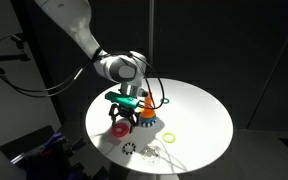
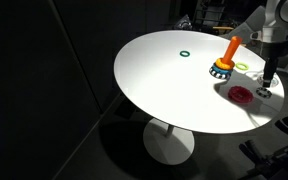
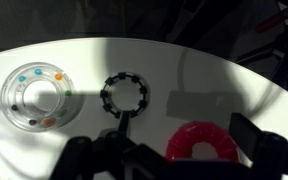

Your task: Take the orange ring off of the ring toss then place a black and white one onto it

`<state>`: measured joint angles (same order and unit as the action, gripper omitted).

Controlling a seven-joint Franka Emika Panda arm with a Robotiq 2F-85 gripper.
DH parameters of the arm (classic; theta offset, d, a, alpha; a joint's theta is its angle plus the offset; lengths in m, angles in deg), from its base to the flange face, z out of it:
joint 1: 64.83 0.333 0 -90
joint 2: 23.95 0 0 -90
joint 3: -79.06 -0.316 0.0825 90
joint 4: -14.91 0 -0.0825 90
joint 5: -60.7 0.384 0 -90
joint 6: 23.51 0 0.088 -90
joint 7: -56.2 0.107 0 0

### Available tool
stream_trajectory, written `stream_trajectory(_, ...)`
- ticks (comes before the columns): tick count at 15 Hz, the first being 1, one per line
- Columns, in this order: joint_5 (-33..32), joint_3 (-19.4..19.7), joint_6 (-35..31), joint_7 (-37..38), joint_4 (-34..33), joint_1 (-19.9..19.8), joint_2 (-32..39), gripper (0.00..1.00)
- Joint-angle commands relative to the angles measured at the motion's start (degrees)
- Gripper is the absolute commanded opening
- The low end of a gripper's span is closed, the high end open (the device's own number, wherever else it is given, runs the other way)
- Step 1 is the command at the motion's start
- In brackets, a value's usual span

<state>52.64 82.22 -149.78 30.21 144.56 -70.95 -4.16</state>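
Observation:
The orange ring (image 3: 202, 143) lies flat on the white table, off the peg, and looks red in both exterior views (image 1: 118, 128) (image 2: 241, 93). My gripper (image 3: 169, 152) is open above the table near it; it also shows in both exterior views (image 1: 124, 118) (image 2: 267, 88). The black and white ring (image 3: 125, 95) lies on the table just beyond the gripper, small in an exterior view (image 1: 129, 149). The ring toss (image 1: 145, 112) (image 2: 224, 62), an orange peg on a blue base, stands upright beside the gripper with a yellow ring on the peg.
A clear ring with coloured beads (image 3: 40, 96) (image 1: 151, 152) lies beside the black and white one. A yellow ring (image 1: 171, 134) (image 2: 242, 66) lies near the peg base. A green ring (image 2: 185, 53) lies farther off. The round white table (image 2: 164, 85) has an edge close to the rings.

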Motion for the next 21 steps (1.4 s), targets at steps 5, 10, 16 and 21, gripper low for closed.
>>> stream_trajectory(5,-2.4,1.8,-9.4,5.0,3.0,-0.7,-1.4,1.00)
stream_trajectory(10,-3.8,3.0,-18.1,11.8,6.4,0.2,-1.9,1.00)
stream_trajectory(16,-3.5,4.0,-25.5,17.3,9.7,0.5,-2.1,1.00)
stream_trajectory(21,-3.4,5.3,-28.5,19.7,11.3,0.5,-1.4,1.00)
